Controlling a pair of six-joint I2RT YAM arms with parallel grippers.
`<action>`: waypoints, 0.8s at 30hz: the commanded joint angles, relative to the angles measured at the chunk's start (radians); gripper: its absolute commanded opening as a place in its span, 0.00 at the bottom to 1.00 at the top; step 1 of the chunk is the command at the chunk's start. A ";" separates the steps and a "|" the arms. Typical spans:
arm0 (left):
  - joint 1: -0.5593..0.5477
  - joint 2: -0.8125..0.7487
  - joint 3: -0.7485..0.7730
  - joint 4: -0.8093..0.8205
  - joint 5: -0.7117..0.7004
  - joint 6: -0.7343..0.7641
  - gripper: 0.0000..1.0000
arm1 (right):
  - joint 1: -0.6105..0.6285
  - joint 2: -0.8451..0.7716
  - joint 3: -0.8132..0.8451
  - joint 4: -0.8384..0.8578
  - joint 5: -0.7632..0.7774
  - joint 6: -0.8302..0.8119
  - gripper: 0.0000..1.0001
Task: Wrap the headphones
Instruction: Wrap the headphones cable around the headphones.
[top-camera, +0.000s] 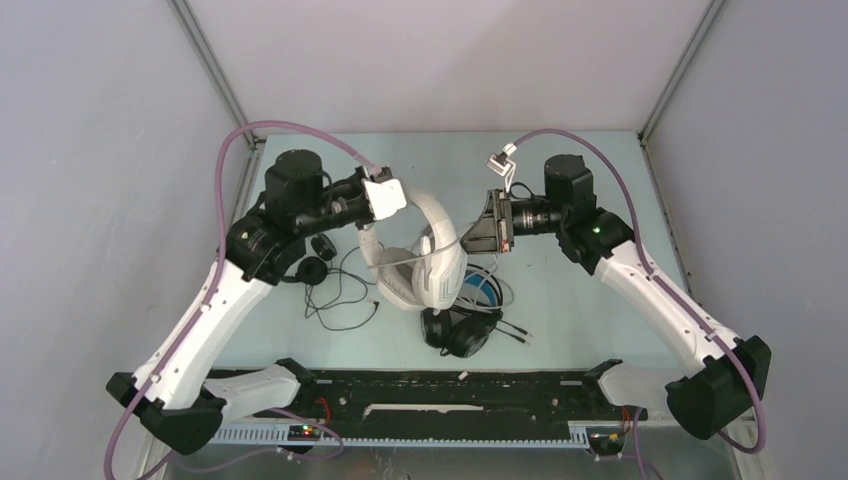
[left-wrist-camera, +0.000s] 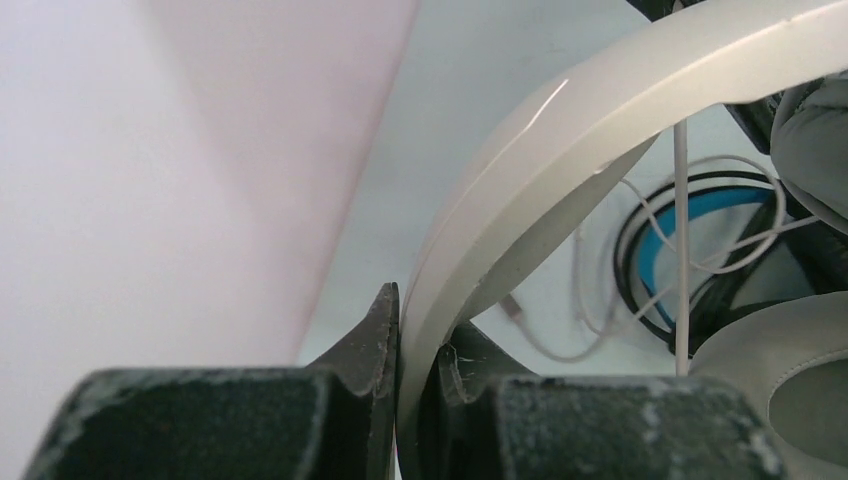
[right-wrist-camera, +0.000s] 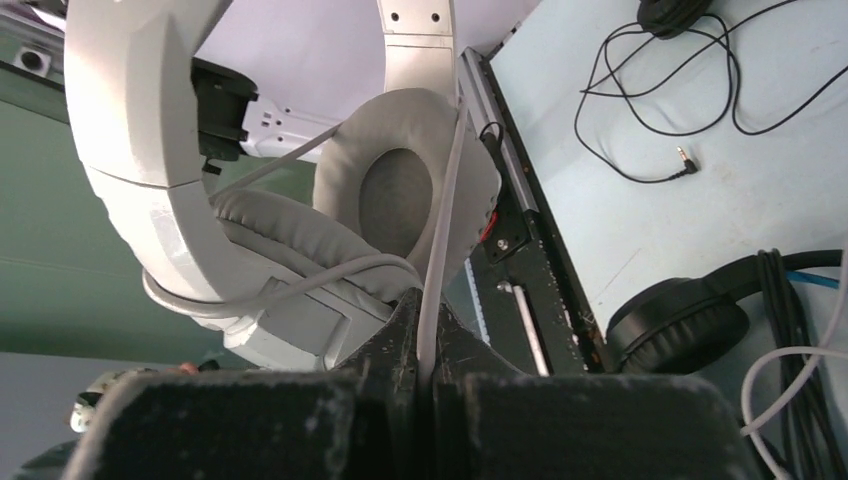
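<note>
The big white-grey headphones (top-camera: 430, 255) hang above the table's middle. My left gripper (left-wrist-camera: 420, 340) is shut on their headband (left-wrist-camera: 560, 150) and holds them up. My right gripper (right-wrist-camera: 425, 320) is shut on their white cord (right-wrist-camera: 445, 200), which runs taut up across a grey ear pad (right-wrist-camera: 400, 190). Under them on the table lies the bulky black pair (top-camera: 460, 330) with its blue-lined headband (left-wrist-camera: 690, 215). The small thin black pair (top-camera: 315, 260) lies to the left, under my left arm, its thin cord (right-wrist-camera: 640, 130) loose on the table.
A black rail (top-camera: 420, 385) runs along the near edge between the arm bases. Grey walls close in the table on the left, back and right. More white cord lies looped on the table by the black pair (right-wrist-camera: 790, 375).
</note>
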 joint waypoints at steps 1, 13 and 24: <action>0.021 -0.051 -0.091 -0.057 -0.143 0.227 0.00 | -0.044 -0.079 0.064 0.089 -0.007 0.151 0.00; 0.006 0.026 -0.020 -0.119 -0.133 0.294 0.00 | -0.070 -0.093 0.052 0.206 0.005 0.278 0.02; 0.006 0.040 -0.085 -0.034 -0.297 0.209 0.00 | -0.084 -0.092 -0.016 0.380 -0.064 0.399 0.04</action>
